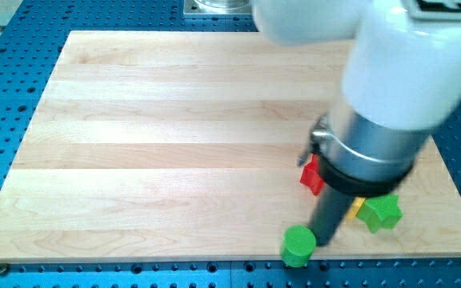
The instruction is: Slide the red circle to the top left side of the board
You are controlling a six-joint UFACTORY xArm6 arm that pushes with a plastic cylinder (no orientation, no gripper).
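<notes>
Dark rod comes down near the counter's (174, 120) bottom right; my tip (324, 241) touches the green circle (298, 245) on its right. Arm carries no hand, only this rod. Red block (311, 176), shape half hidden, sits just above the tip. Green star (380, 212) and yellow block (356, 210) lie beside it, rightward.
</notes>
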